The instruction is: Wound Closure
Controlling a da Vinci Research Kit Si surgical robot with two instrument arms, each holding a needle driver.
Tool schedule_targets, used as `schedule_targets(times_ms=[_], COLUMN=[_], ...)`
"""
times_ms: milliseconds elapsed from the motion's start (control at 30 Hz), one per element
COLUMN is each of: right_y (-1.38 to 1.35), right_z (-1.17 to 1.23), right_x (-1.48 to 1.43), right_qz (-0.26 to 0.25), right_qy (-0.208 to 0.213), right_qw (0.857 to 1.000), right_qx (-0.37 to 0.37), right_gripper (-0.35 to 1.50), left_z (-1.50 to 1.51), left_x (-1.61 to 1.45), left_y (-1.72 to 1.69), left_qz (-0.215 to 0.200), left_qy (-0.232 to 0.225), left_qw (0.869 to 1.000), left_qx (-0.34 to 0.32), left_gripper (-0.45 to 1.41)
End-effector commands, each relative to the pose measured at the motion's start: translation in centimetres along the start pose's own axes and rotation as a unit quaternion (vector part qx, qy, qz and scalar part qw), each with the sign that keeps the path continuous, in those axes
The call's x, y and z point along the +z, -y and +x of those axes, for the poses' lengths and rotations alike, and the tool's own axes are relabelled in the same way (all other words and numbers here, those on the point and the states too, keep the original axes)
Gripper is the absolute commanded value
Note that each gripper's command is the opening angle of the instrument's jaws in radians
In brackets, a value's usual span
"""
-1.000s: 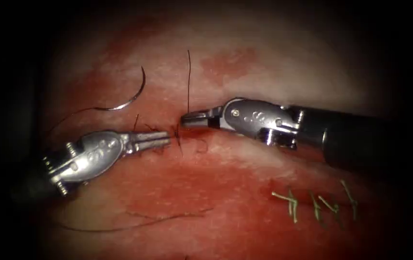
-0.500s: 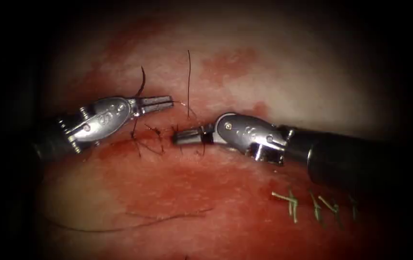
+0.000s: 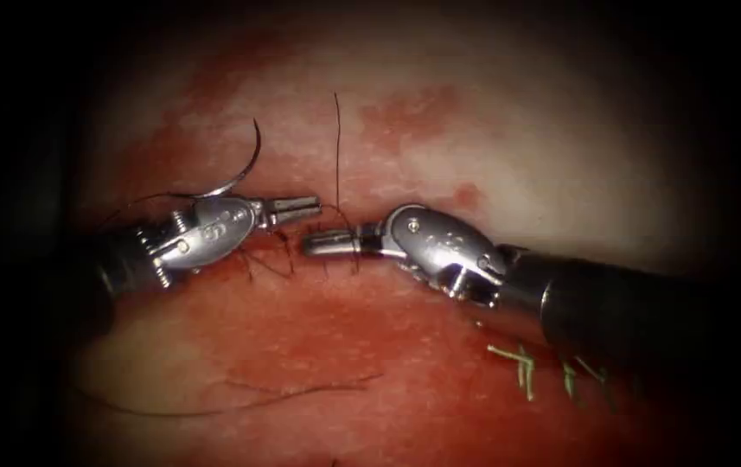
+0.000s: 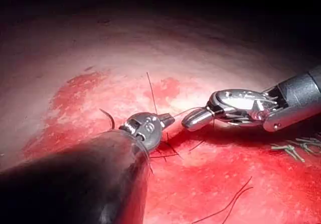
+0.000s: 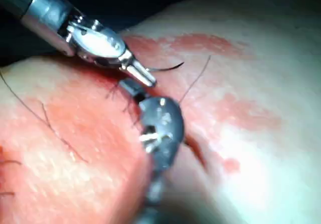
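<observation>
Left tool [image 3: 305, 206] closed, holding a fine thread; right tool [image 3: 314, 246] closed, empty (needle [image 3: 245, 169] loose on tissue [image 3: 474, 147]).

Tissue [image 3: 439, 147] under loose needle [image 3: 245, 169] (thread [image 3: 337, 147] and red fluid [image 3: 327, 337] too)

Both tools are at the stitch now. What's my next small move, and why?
Probably ease the left tool down and slightly right, past the right tool's tip, to carry the thread around it. Its shut jaws seem to hold a fine thread running toward the right tool, whose shut jaws seem empty. The needle lies free on the tissue, left of the cut.
</observation>
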Motion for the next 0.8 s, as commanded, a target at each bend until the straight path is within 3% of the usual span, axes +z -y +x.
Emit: schedule_targets(times_ms=[33,267,567,733,800], right_y=[-0.02,-0.09,-0.19,-0.19,-0.16], right_z=[-0.04,-0.01,-0.06,-0.16,-0.22], right_x=[0.1,0.01,0.02,0.08,0.13], right_qz=[-0.006,-0.04,-0.108,-0.148,-0.164], right_qy=[-0.01,-0.056,-0.053,-0.021,0.009], right_qw=[1.0,0.997,0.993,0.989,0.986], right_qx=[0.002,0.017,0.018,0.013,0.01], right_gripper=[-0.35,-0.35,-0.35,0.21,0.56], left_z=[0.0,0.01,-0.04,0.13,0.27], left_x=[0.07,0.07,0.11,0.12,0.13], left_y=[0.01,-0.09,-0.44,-0.62,-0.7], left_qz=[-0.001,-0.001,-0.019,-0.028,-0.029], left_qy=[0.002,0.009,0.021,0.023,0.021], left_qw=[1.0,1.0,1.0,0.999,0.999], left_qx=[0.001,0.003,0.002,0.0,-0.002], left_gripper=[-0.45,-0.45,-0.45,-0.45,-0.45])
